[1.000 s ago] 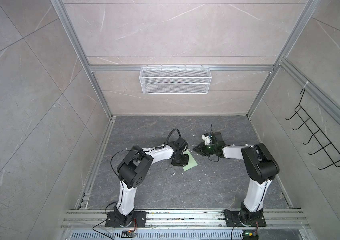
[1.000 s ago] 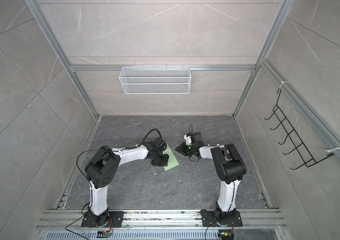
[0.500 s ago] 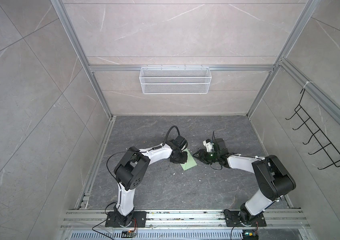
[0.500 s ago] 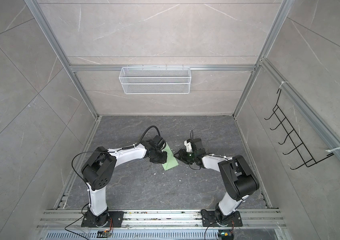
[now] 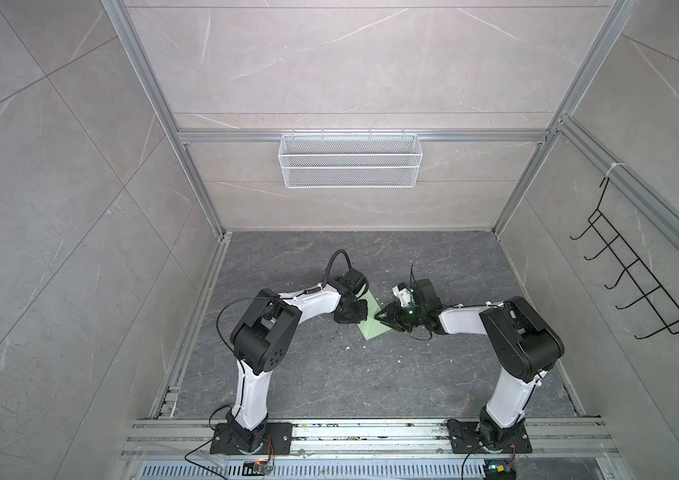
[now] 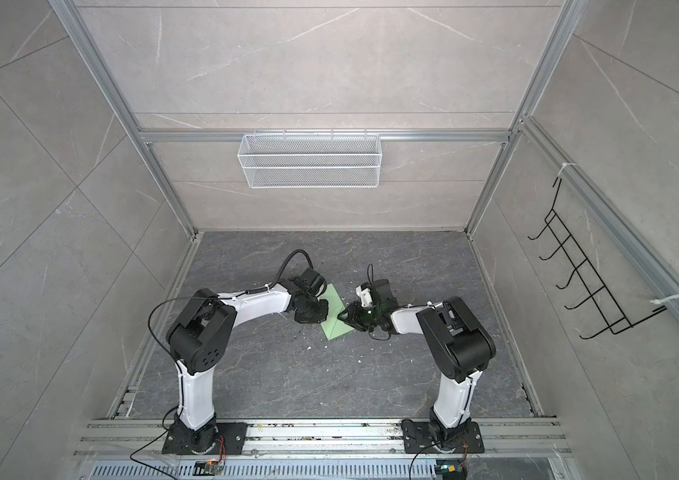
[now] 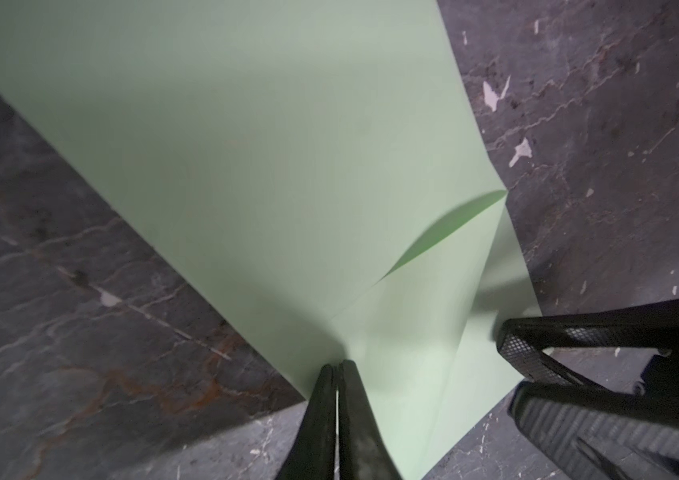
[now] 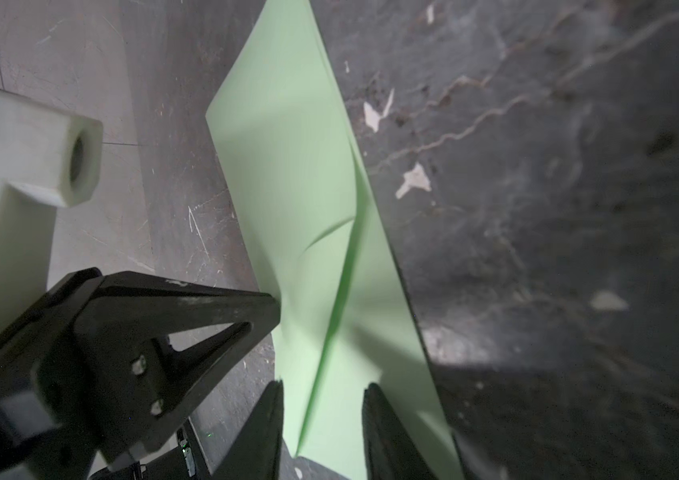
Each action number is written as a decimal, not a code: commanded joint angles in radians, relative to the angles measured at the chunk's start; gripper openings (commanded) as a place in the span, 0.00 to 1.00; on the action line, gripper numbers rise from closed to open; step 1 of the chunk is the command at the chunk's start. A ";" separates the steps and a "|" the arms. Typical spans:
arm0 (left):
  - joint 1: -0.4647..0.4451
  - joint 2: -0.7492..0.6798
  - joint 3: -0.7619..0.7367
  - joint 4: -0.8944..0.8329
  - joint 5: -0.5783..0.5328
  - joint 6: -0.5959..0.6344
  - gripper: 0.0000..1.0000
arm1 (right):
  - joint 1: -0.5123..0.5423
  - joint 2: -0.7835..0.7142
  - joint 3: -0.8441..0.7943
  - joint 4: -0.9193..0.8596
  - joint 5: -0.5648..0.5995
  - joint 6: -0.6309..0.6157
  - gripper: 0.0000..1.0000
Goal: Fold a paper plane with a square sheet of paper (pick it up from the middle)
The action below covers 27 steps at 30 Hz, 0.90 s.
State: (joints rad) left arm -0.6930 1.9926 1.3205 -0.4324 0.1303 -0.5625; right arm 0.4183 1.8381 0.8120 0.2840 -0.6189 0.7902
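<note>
Although partly folded, lies mostly flat: see square sheet of paper (image 5: 373,330) on dark floor (image 5: 329,374), mid-cell in both top views, between the two grippers. Has one triangular flap turned over a corner, with a slight lift along its edge. Reading left gripper (image 7: 336,368) as fully closed, tips together and touching the sheet near its edge; can't tell whether pinching it. Reading right gripper (image 8: 324,386) as partly open, fingers (image 8: 377,419) apart either side of a raised fold.
</note>
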 commanded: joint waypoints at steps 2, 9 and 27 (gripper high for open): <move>0.002 0.021 0.005 -0.012 -0.022 -0.001 0.07 | 0.007 0.023 0.032 0.030 -0.005 0.023 0.34; 0.004 0.021 -0.012 -0.007 -0.023 -0.009 0.05 | 0.006 0.066 0.056 0.022 0.006 0.062 0.34; 0.012 0.008 -0.023 0.003 -0.023 -0.015 0.05 | 0.014 0.146 0.013 0.265 -0.119 0.176 0.20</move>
State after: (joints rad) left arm -0.6865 1.9926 1.3167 -0.4271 0.1295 -0.5652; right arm 0.4252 1.9697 0.8349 0.4999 -0.7181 0.9516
